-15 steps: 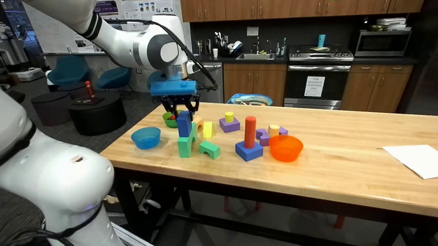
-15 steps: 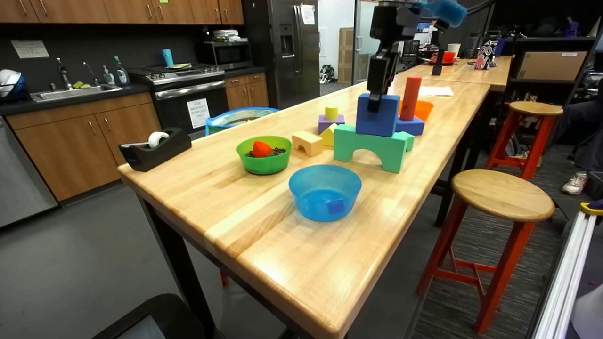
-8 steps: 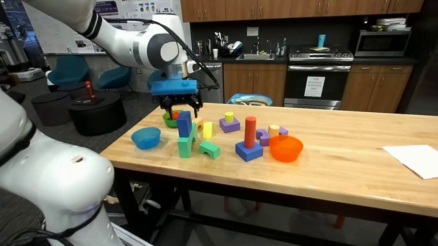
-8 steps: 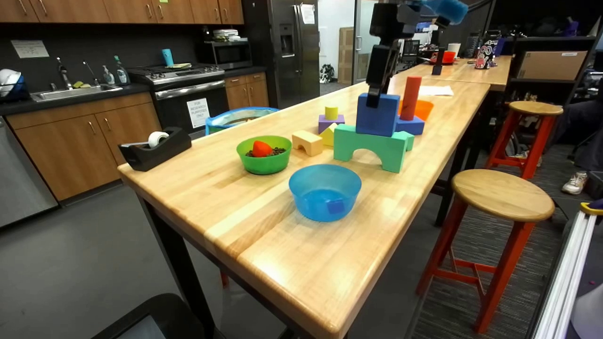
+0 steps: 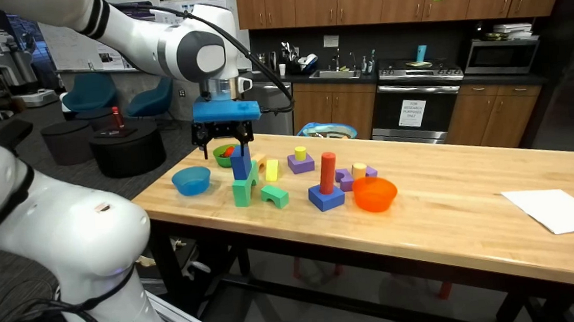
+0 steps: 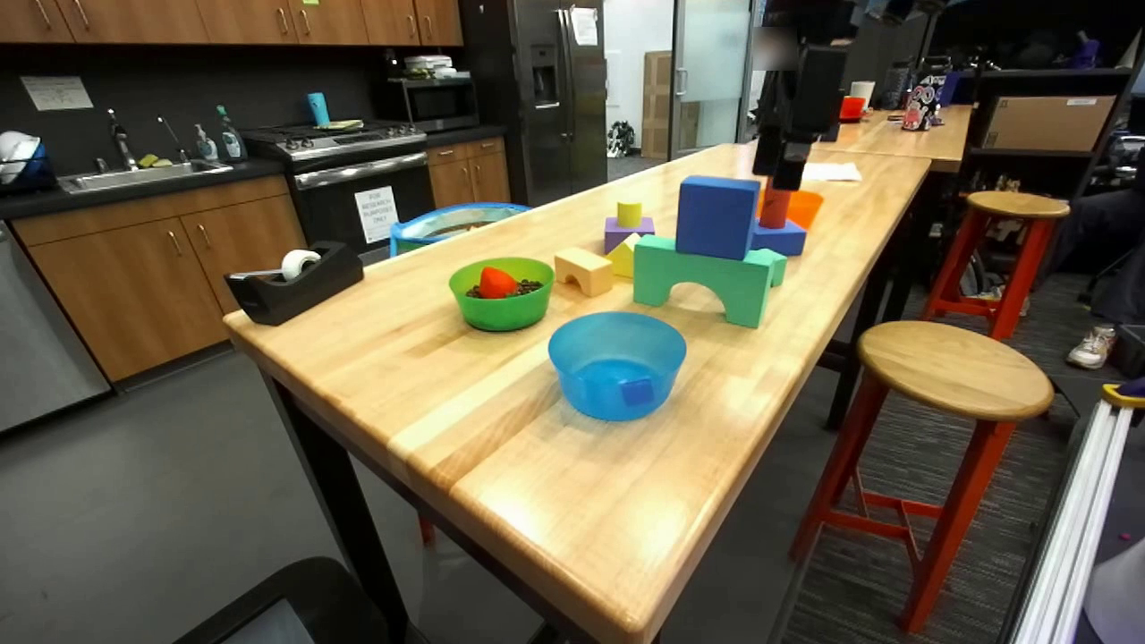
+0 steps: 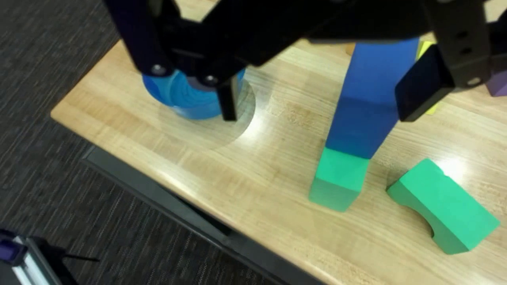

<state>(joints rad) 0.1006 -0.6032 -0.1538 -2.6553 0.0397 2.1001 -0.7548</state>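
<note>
My end effector [image 5: 225, 153] has its jaws spread wide, gripping nothing, and hangs near but apart from the blue block [image 6: 716, 217], which stands on the green arch [image 6: 700, 271] on the worktop [image 6: 465, 385]. I judge the block light, stiff and hard to damage, its smooth sides perhaps a little slippery; I'd take hold across its 2 broad faces near the top edge, so the jaws clear the arch.
</note>
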